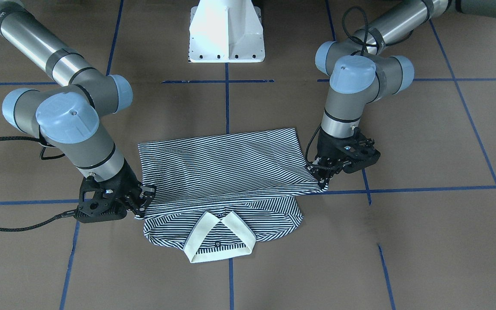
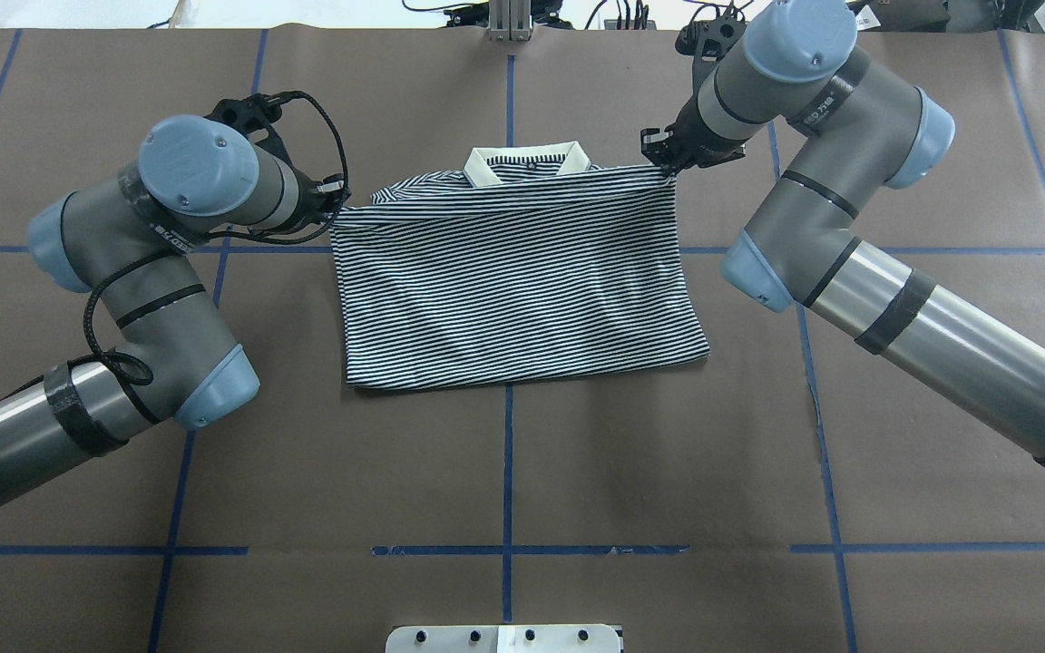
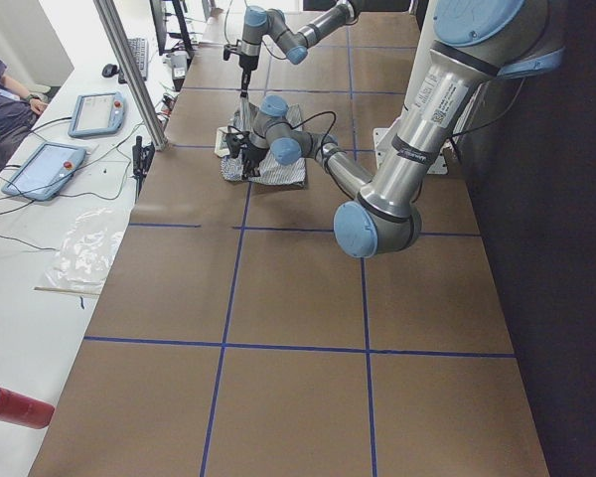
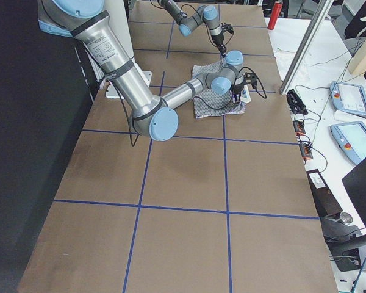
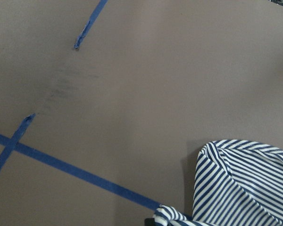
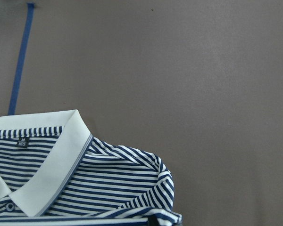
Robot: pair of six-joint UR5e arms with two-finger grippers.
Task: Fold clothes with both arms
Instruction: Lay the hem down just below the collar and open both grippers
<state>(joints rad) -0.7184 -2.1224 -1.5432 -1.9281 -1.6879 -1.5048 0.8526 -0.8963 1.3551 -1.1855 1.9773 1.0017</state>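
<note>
- We see the navy-and-white striped polo shirt flat on the brown table, folded over, hem near its cream collar.
- Grey metal, blue-capped left arm and right arm flank it; left gripper and right gripper pinch the hem's corners.

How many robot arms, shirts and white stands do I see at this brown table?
2 grey metal robot arms with light-blue caps: left arm, right arm
1 navy-and-white striped polo shirt
1 white pedestal base
Total: 4

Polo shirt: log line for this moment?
polo shirt hem folded toward collar | left gripper pinching hem corner | right gripper pinching other corner
</note>
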